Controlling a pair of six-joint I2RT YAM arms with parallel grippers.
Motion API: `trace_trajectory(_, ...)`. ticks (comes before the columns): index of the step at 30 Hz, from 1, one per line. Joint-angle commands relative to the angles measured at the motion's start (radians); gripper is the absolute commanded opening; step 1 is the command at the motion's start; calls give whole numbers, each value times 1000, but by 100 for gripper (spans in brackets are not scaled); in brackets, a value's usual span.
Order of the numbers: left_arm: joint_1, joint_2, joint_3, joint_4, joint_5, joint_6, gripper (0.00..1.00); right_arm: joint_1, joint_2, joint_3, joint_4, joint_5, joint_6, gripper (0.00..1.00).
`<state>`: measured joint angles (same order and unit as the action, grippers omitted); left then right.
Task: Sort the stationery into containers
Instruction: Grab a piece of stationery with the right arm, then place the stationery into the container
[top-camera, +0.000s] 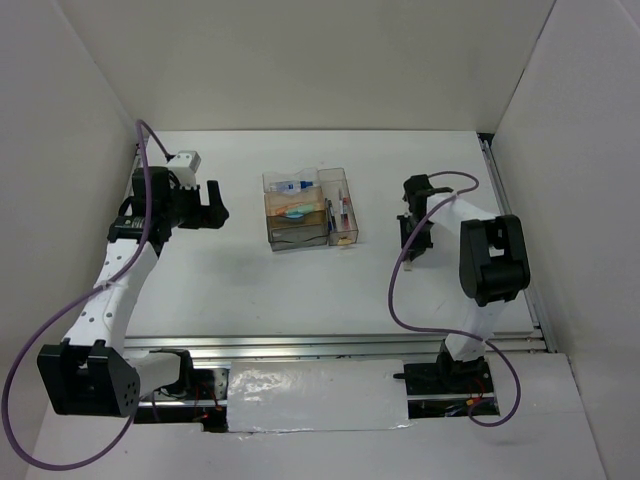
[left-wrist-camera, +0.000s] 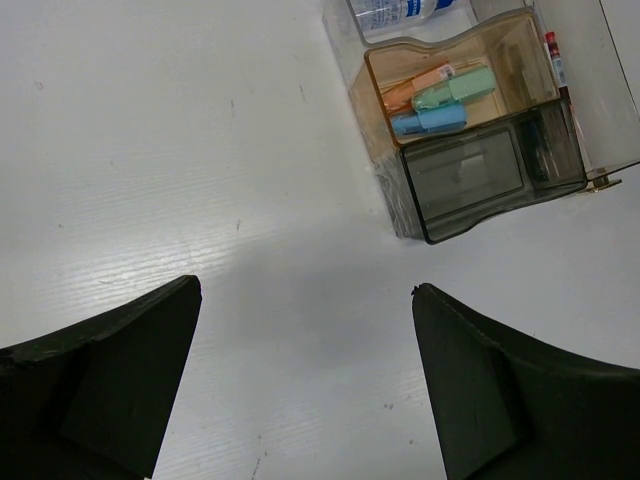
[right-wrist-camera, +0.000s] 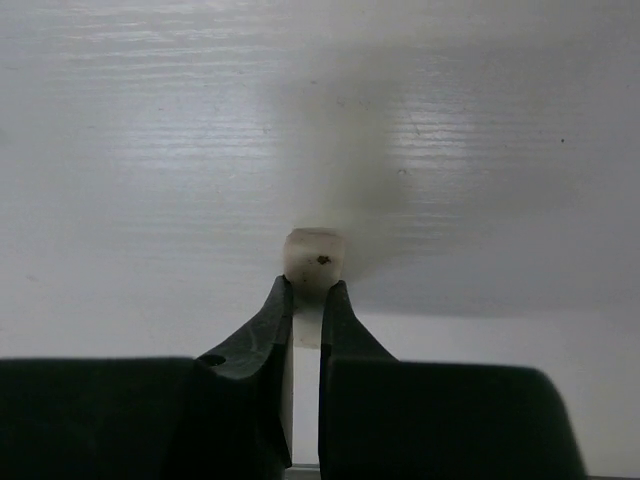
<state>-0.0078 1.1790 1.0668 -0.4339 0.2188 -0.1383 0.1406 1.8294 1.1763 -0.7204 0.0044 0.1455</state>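
The clear organizer (top-camera: 308, 208) stands at the table's middle back. In the left wrist view its brown-tinted tier (left-wrist-camera: 520, 60) holds an orange piece (left-wrist-camera: 415, 85), a mint-green piece (left-wrist-camera: 457, 87) and a blue piece (left-wrist-camera: 428, 120). A white blue-capped bottle (left-wrist-camera: 400, 12) lies in the far compartment, and a red-tipped pen (left-wrist-camera: 551, 52) lies in the narrow clear bin. My left gripper (left-wrist-camera: 305, 288) is open and empty, left of the organizer (top-camera: 212, 205). My right gripper (right-wrist-camera: 308, 285) is shut on a small beige piece (right-wrist-camera: 315, 258), right of the organizer (top-camera: 413, 215).
White walls close in the table on the left, back and right. A metal rail (top-camera: 340, 345) runs along the near edge by the arm bases. Purple cables (top-camera: 400, 290) hang from both arms.
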Motion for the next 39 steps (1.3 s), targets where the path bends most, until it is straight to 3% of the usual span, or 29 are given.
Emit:
trace_trajectory(1, 5, -18, -8, 35, 22, -6, 99, 17, -34, 69, -48, -42, -35, 1)
trace_trajectory(7, 3, -42, -31, 66, 71, 11, 99, 91, -127, 366, -82, -160, -167, 0)
trace_trajectory(11, 5, -50, -37, 101, 103, 17, 99, 262, -119, 541, -82, -201, -300, 0)
trace_trajectory(20, 3, -22, -18, 107, 82, 26, 99, 582, 57, 720, 22, 49, -452, 0)
trace_trajectory(30, 3, 10, -13, 116, 59, 22, 99, 672, 154, 603, 240, 177, -550, 0)
trace_trajectory(39, 5, 11, -4, 104, 39, 28, 99, 677, 215, 545, 299, 212, -587, 11)
